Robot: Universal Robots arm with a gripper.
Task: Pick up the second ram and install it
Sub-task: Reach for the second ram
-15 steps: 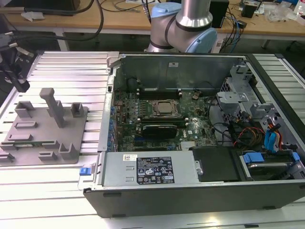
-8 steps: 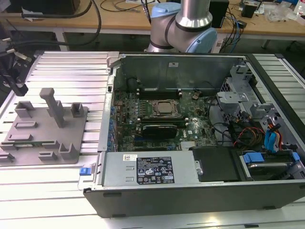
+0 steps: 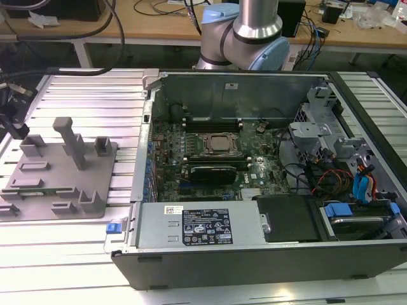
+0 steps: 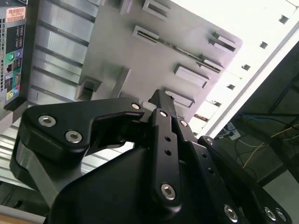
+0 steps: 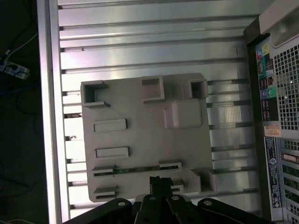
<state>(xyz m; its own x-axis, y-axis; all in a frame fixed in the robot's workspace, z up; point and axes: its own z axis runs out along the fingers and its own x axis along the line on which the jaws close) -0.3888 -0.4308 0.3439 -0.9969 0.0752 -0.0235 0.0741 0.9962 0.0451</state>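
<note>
Green memory stick (image 5: 135, 169) resting in a slot of the grey tray (image 3: 63, 181), on the ribbed metal tabletop (image 3: 82, 89) at the exterior view's left, beside the open computer case (image 3: 254, 254). Black claw (image 5: 159, 180) hanging high in the air, tips pinched together, gripping nothing.

The robot's arm (image 3: 249, 25) stands at the back in the exterior view. It is a shiny silver tube with fat, pale blue joints. In both wrist views the black gripper (image 5: 158, 180) (image 4: 157, 99) reaches out ahead of the cameras and hangs in the air. Its two fingers (image 4: 163, 122) look pressed close together, though the tips are dark and hard to make out.
</note>
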